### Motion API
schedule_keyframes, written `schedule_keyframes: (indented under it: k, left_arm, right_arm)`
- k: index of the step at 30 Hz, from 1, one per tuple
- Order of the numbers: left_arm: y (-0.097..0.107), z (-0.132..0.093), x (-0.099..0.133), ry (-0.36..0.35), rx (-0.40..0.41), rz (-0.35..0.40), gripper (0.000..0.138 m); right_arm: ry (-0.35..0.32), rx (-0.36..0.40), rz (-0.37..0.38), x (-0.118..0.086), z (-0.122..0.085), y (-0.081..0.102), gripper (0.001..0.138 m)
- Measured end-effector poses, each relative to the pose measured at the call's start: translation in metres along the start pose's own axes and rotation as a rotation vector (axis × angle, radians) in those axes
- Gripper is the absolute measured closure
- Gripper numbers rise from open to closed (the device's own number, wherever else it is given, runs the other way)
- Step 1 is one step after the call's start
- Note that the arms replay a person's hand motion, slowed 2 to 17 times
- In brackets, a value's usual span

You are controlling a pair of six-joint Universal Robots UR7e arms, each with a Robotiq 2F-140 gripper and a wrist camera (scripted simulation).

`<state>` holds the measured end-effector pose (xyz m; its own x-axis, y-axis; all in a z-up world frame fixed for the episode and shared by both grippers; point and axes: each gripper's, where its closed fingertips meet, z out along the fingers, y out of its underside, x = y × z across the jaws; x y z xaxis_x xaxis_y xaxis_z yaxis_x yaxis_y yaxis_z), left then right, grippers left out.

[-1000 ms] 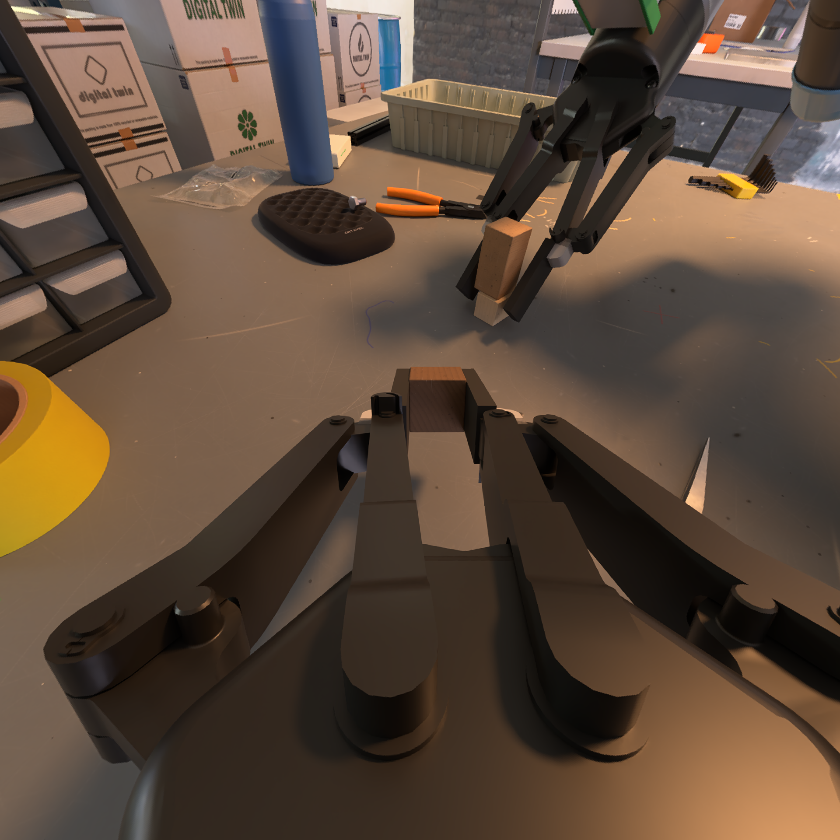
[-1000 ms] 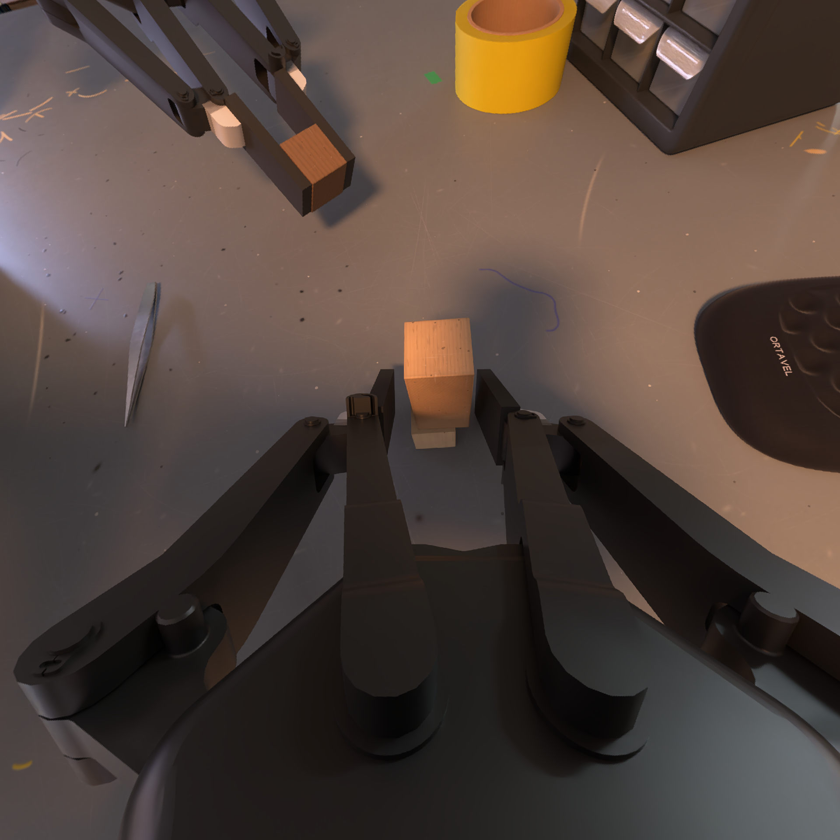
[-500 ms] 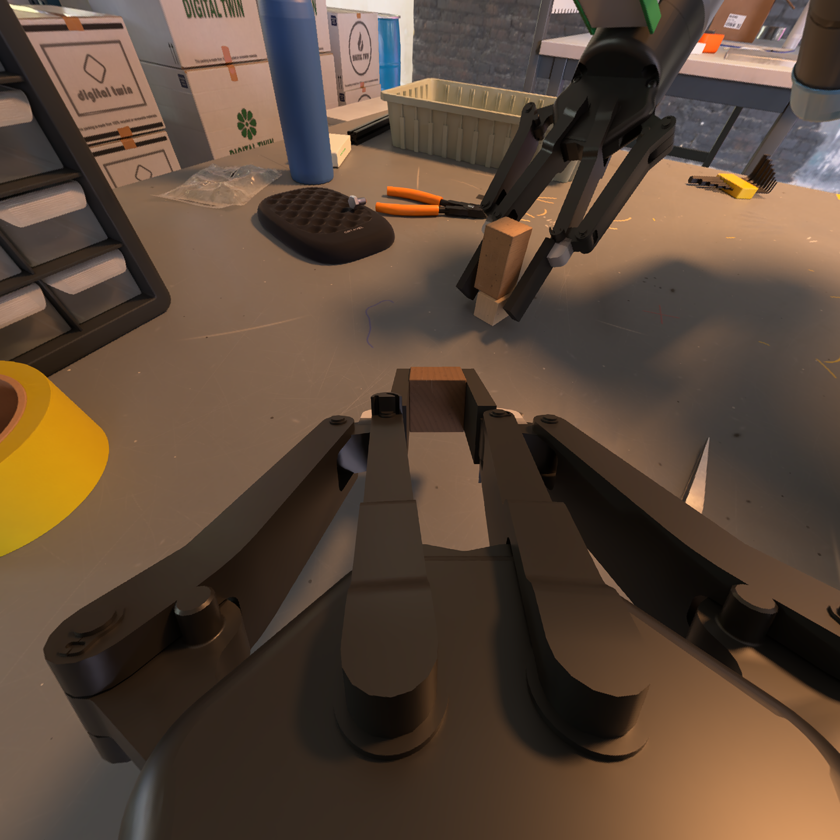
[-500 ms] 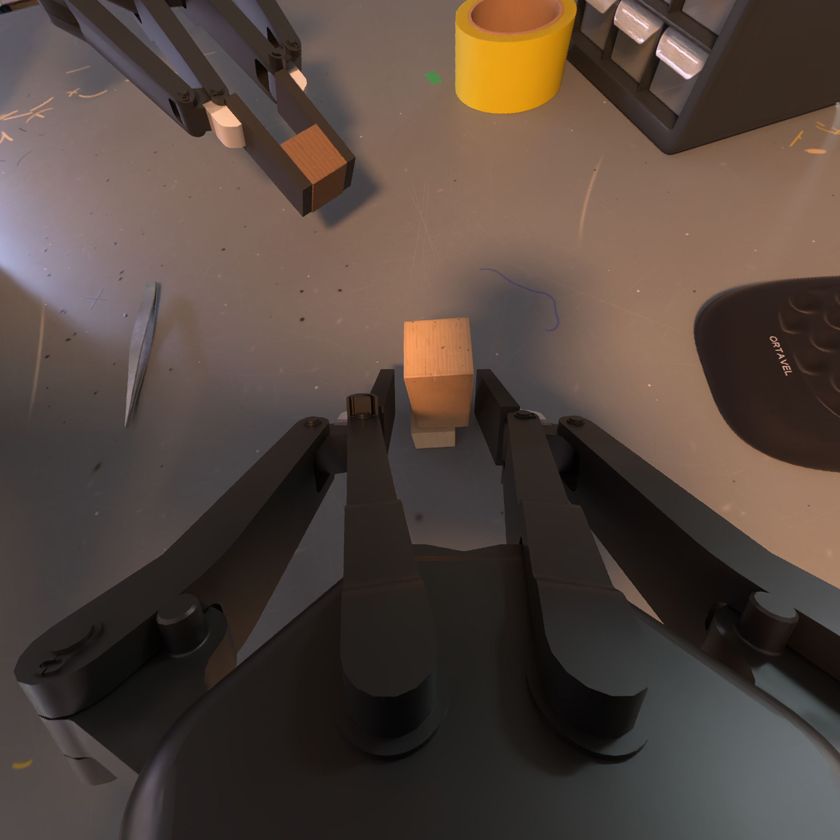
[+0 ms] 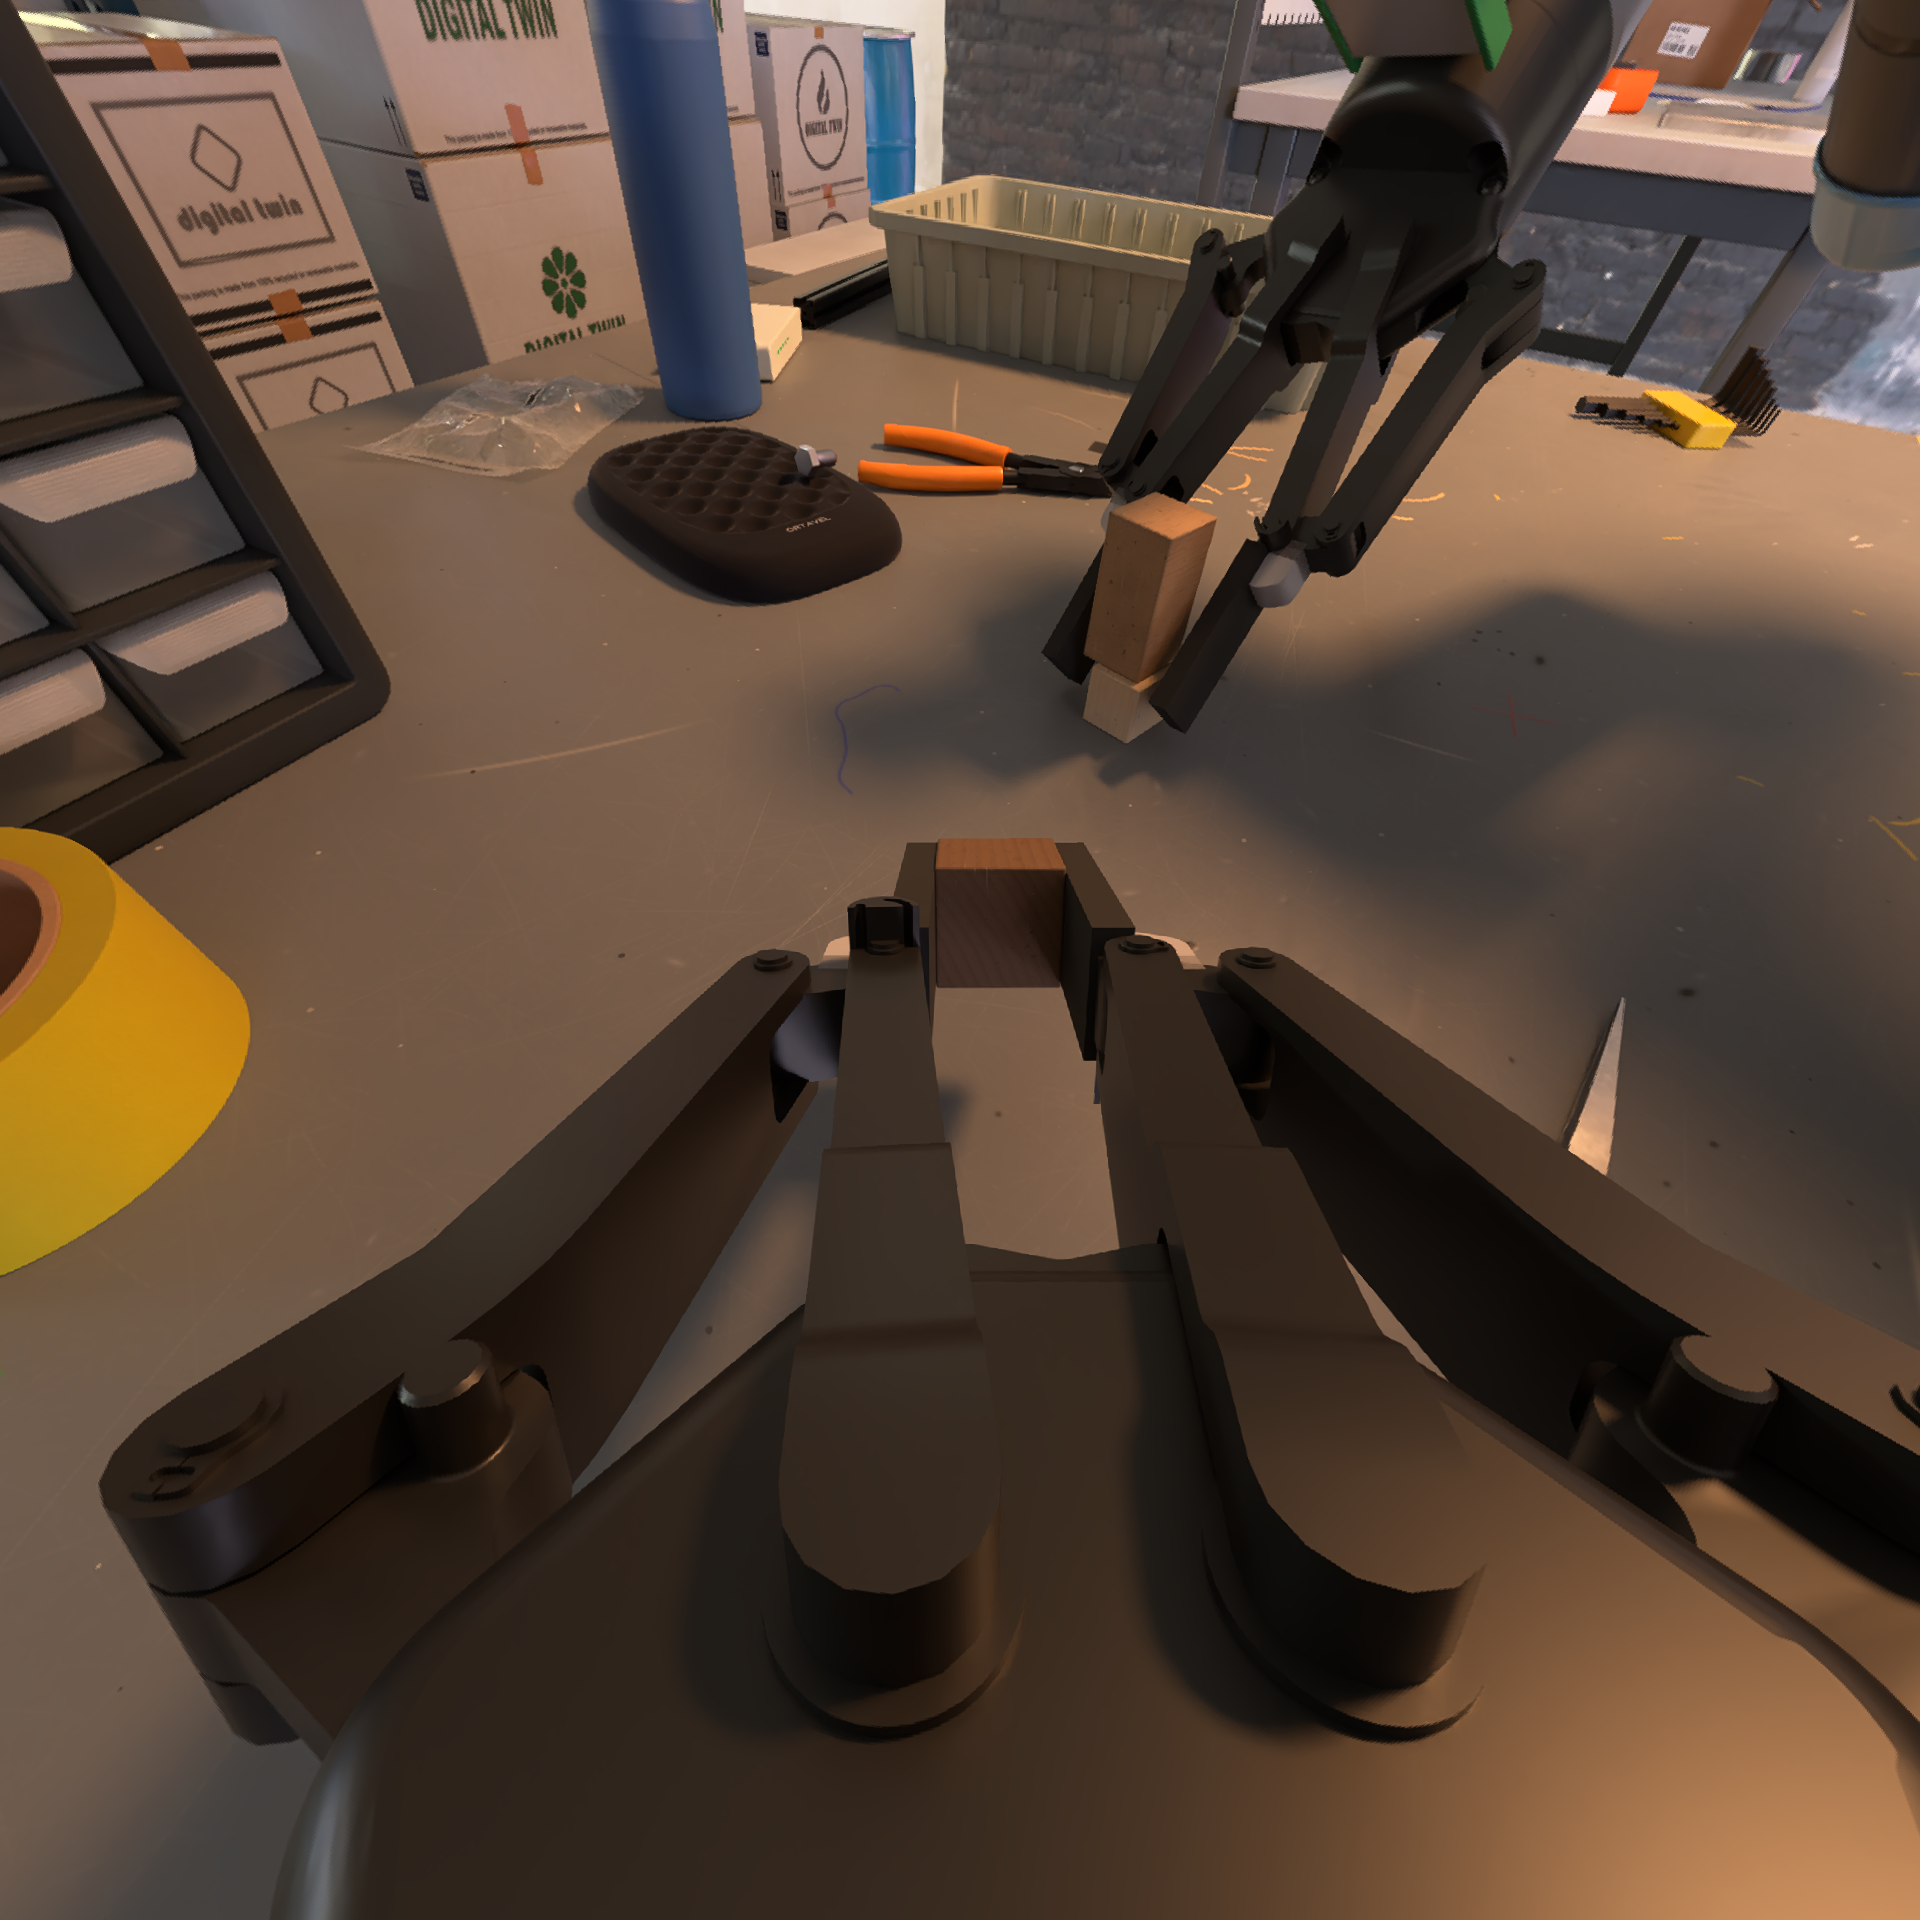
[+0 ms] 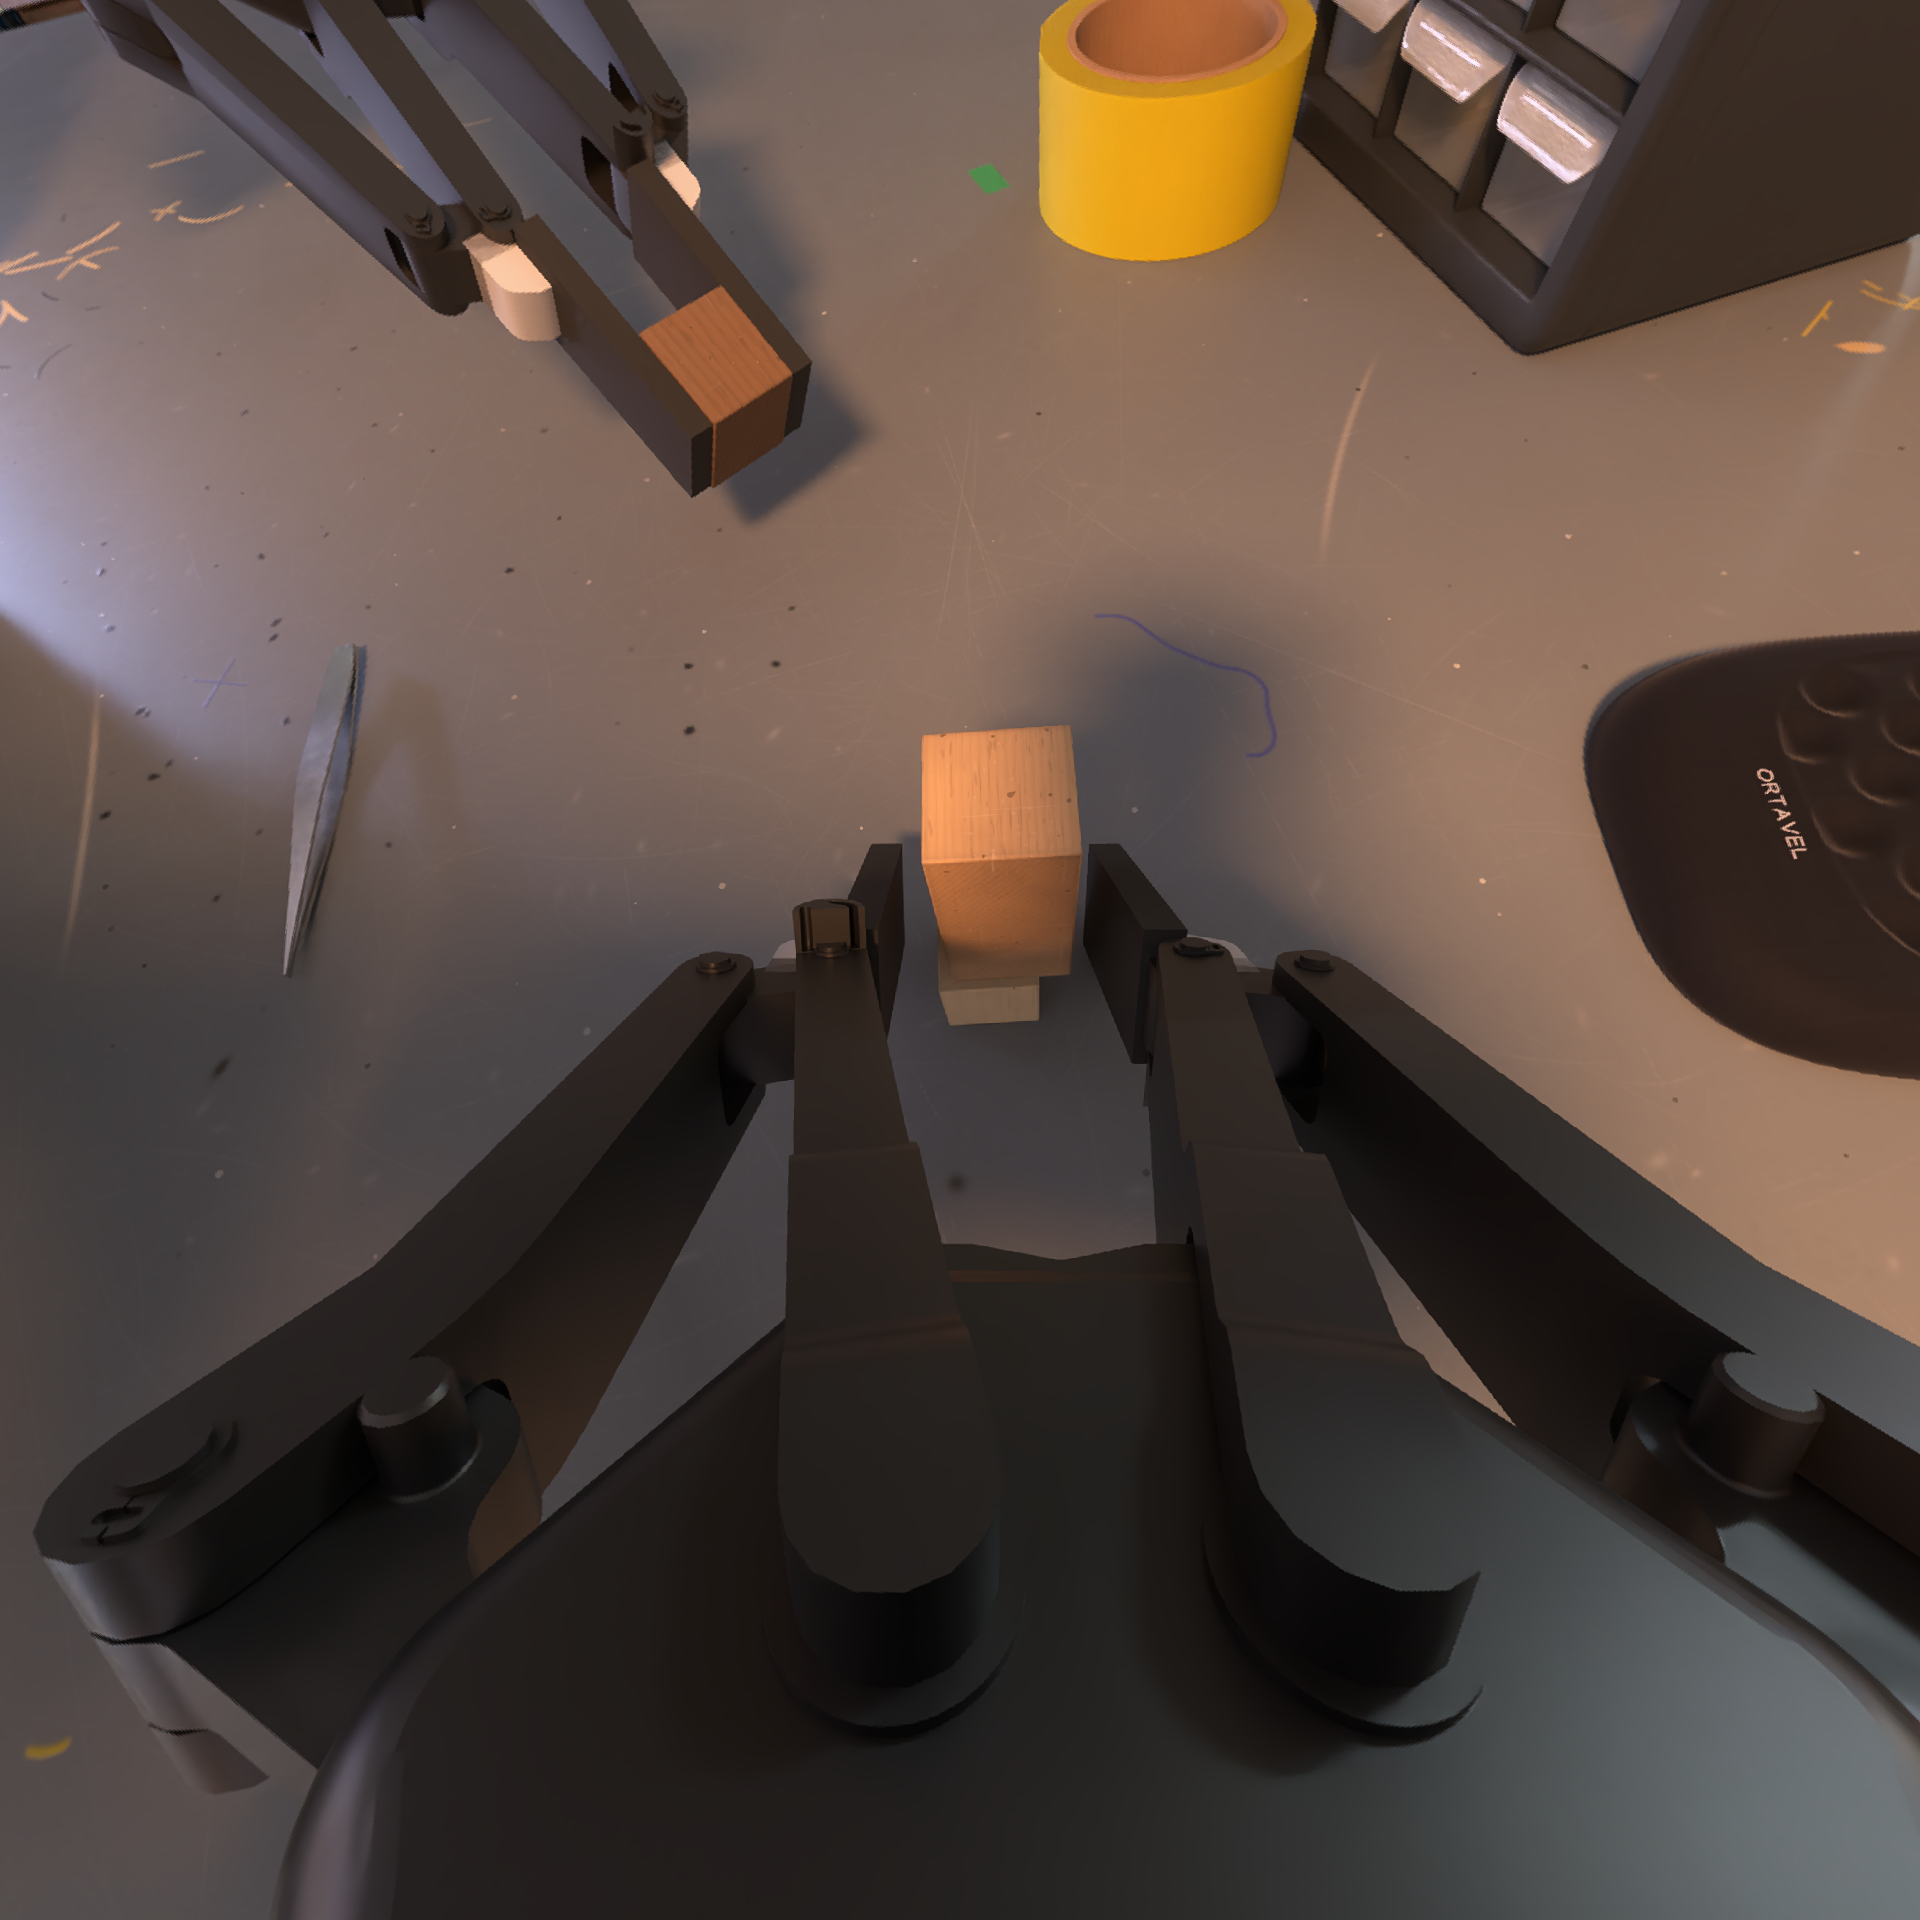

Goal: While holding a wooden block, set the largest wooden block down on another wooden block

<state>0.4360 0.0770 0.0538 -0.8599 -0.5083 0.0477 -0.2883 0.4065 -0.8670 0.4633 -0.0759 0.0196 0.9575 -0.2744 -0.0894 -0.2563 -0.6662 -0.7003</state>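
Left pincer (image 5: 1000,914) clamped on small dark-brown wooden block (image 5: 997,909), block seated between both fingertips, held clear of the grey surface (image 5: 623,883); shadow under it in right wrist view. Same pincer seen from right wrist view at upper left (image 6: 743,400), block (image 6: 727,374) flush with fingertip ends.

Right pincer (image 6: 992,883) parted slightly, narrow gap visible on each side of the largest wooden block (image 6: 1000,842); pads flanking it, not pressing as far as can be seen. Largest block, light tan and tall, standing upright on a smaller pale wooden block (image 6: 989,1000), which sits on the surface. From left wrist view: tall block (image 5: 1148,587) on pale block (image 5: 1117,707), right pincer (image 5: 1138,675) straddling the stack with fingertips reaching down near the pale block. Stack looks slightly tilted in that view; can't tell if wide-angle lens effect.

Around:
- yellow tape roll (image 6: 1169,135) beyond the stack, beside dark drawer unit (image 6: 1621,156)
- black dimpled pad (image 5: 743,514) off to one side, orange-handled pliers (image 5: 966,462) just beside it
- blue cylinder (image 5: 681,197), beige bin (image 5: 1049,281), cardboard boxes (image 5: 312,187) at far edge
- metal blade (image 6: 324,790) lying flat, well apart from the stack
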Motion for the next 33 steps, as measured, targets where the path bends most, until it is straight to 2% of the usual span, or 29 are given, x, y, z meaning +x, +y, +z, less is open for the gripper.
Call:
schedule_keyframes:
  k: [33]
  left_arm:
    - [0.0007, 0.0006, 0.0011, -0.008, -0.007, 0.015, 0.109]
  right_arm:
    - [0.033, 0.017, -0.008, 0.0037, -0.0014, -0.0041, 0.092]
